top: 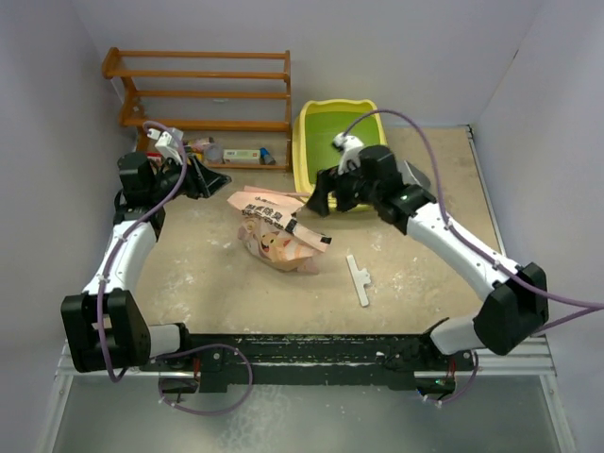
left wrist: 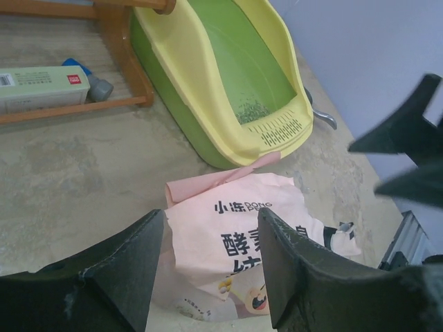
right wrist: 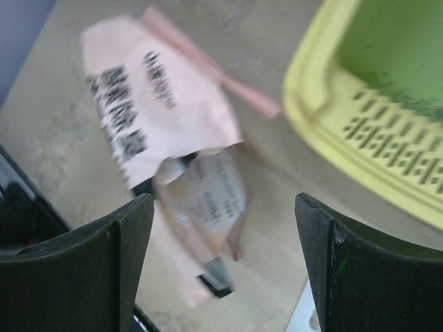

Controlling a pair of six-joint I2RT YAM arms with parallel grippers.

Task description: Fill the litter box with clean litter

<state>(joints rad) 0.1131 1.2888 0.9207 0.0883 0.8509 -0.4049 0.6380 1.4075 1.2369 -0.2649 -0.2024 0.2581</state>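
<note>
Litter box (top: 326,142), seen from above, lies lengthwise away from the arms, its slotted lip nearest them and a wooden rack (top: 203,94) at its left. A crumpled bag (top: 274,226) lies just before the lip, a white strip (top: 359,280) nearer still.

Left wrist: the left gripper (left wrist: 211,232) has its jaws part open and empty over the bag, with the box beyond.

Right wrist: the right gripper (right wrist: 223,207) has its jaws wide and empty, the bag below and the lip at the right.

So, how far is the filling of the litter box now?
Hardly begun. Done: the litter box holds only a thin patch of litter near its slotted lip. In hand: nothing; the left tool and right tool are open near the crumpled bag, which lies on the table. Left: grip the bag, lift and pour.
</note>
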